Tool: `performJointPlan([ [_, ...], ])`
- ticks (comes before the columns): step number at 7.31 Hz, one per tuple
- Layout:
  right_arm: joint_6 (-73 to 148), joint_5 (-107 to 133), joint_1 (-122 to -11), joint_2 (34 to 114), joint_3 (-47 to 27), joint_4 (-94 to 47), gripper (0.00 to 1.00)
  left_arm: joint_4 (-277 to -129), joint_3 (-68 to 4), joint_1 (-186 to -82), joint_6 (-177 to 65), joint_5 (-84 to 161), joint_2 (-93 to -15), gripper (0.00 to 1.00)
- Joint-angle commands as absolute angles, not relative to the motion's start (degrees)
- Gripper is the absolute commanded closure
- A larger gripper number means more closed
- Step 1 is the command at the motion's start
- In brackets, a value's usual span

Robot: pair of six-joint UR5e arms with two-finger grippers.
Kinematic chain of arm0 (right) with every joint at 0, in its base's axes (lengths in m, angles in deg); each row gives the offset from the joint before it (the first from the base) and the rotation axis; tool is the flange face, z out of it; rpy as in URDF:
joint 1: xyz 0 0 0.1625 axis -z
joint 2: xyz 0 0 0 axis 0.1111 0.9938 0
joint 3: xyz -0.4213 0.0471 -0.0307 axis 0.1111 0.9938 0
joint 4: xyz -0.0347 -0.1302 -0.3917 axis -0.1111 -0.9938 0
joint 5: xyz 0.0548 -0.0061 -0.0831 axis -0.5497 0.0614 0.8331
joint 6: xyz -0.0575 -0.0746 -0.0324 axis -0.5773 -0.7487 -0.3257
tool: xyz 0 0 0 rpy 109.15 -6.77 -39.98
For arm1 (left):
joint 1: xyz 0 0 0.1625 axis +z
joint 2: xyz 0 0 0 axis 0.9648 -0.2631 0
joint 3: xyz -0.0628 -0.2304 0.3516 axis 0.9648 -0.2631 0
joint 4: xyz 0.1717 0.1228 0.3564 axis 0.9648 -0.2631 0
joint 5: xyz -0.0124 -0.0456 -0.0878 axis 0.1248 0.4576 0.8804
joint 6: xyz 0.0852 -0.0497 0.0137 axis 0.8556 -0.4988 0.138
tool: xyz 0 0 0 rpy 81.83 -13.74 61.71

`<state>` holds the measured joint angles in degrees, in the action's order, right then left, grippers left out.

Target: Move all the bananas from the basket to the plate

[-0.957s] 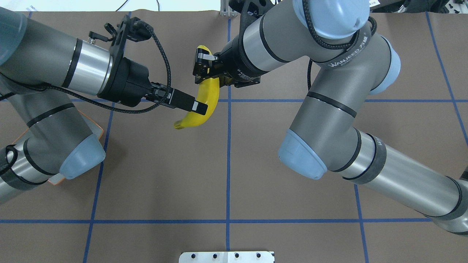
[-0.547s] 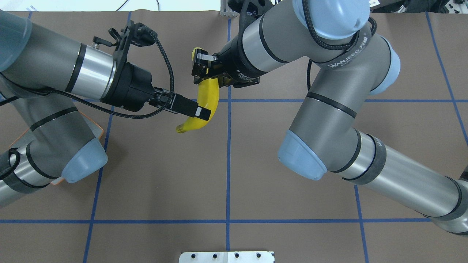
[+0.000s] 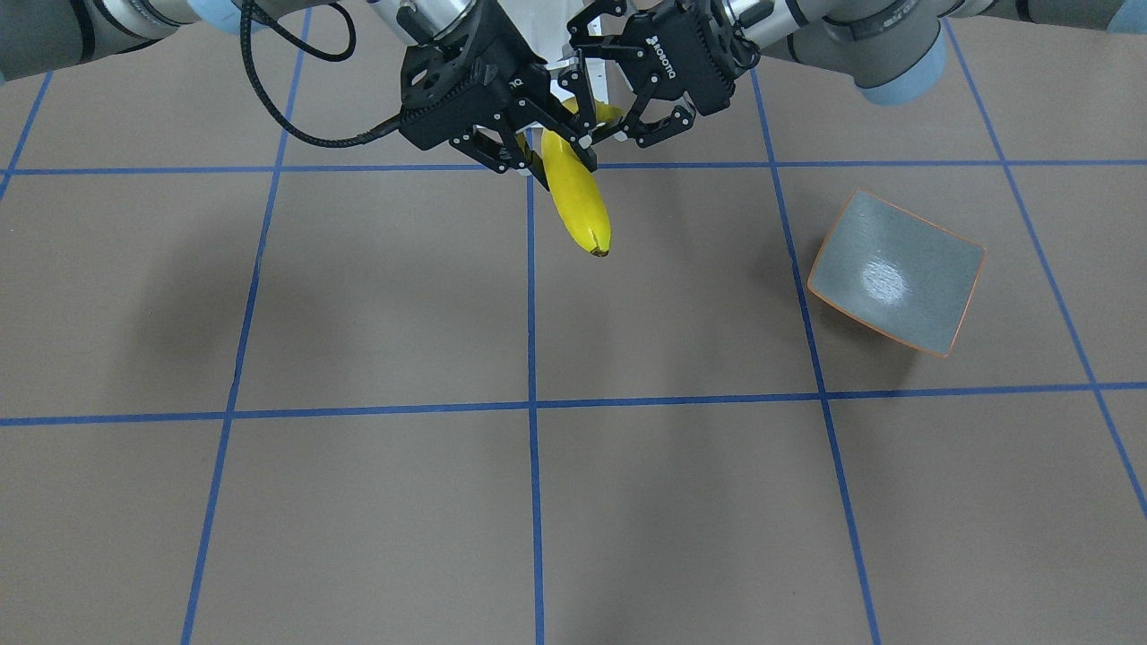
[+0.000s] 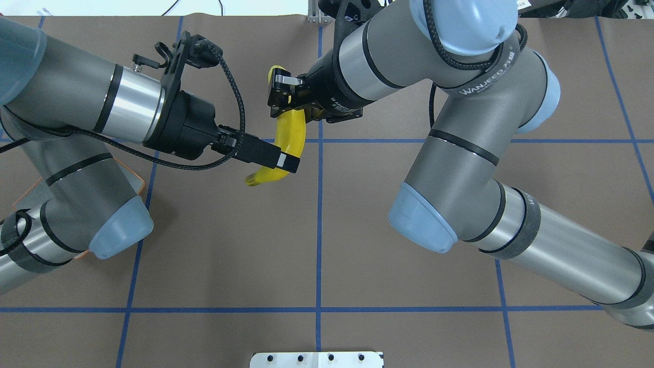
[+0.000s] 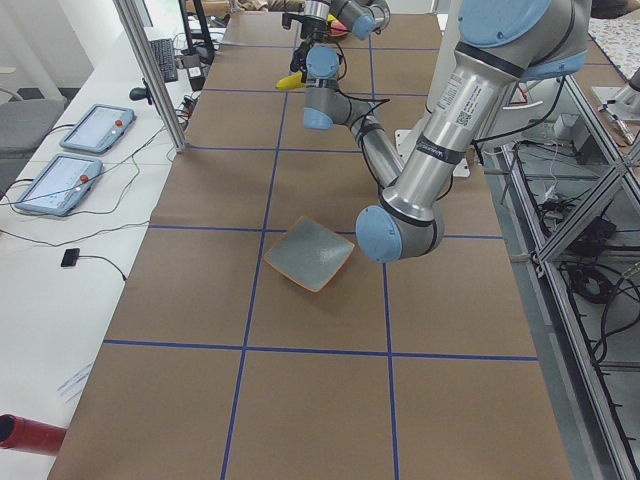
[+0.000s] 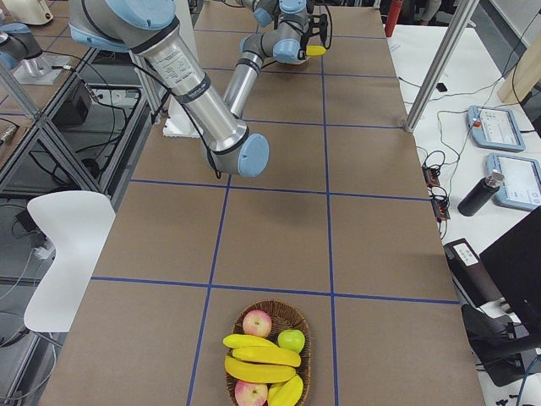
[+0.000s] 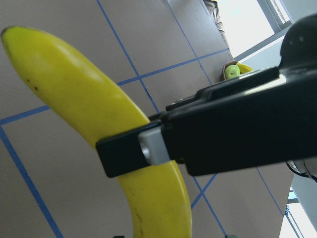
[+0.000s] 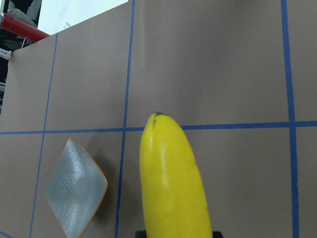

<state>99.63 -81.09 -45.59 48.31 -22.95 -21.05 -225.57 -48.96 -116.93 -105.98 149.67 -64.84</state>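
Note:
One long curved banana [image 3: 578, 202] hangs in the air over the middle of the table. My right gripper [image 3: 554, 154] is shut on its upper part; it also shows in the overhead view [image 4: 283, 97]. My left gripper [image 3: 618, 116] is open, its fingers on either side of the banana [image 4: 292, 130]; one finger [image 7: 148, 148] crosses the fruit [image 7: 74, 89] in the left wrist view. The grey-blue plate [image 3: 896, 269] with an orange rim lies empty on my left side. At least four more bananas [image 6: 258, 370] lie in the wicker basket [image 6: 237, 372] at the table's far right end.
The basket also holds two red apples [image 6: 257, 322] and a green apple [image 6: 291, 340]. In the overhead view my left arm covers most of the plate [image 4: 130, 176]. Blue tape lines [image 4: 319, 230] grid the brown table. A white bracket [image 4: 317, 359] sits at the near edge.
My left gripper has shifted slightly sideways, closing in around the banana's lower half. My right gripper has kept hold, and the banana now hangs slightly steeper.

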Motion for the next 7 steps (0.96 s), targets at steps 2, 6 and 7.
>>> performJointPlan([
  [2,99.7,-81.1,-45.7,48.1,-24.0,-21.0,1.00,-225.6,-49.0,-116.2,-106.1,149.6,-64.9,0.49],
  [6,98.8,-79.2,-45.6,48.7,-24.1,-19.9,0.00,-225.7,-49.0,-116.2,-106.4,149.6,-64.8,1.00],
  [7,98.8,-79.1,-45.8,48.7,-24.9,-18.4,0.00,-225.7,-49.0,-116.2,-106.3,149.6,-64.5,1.00],
])
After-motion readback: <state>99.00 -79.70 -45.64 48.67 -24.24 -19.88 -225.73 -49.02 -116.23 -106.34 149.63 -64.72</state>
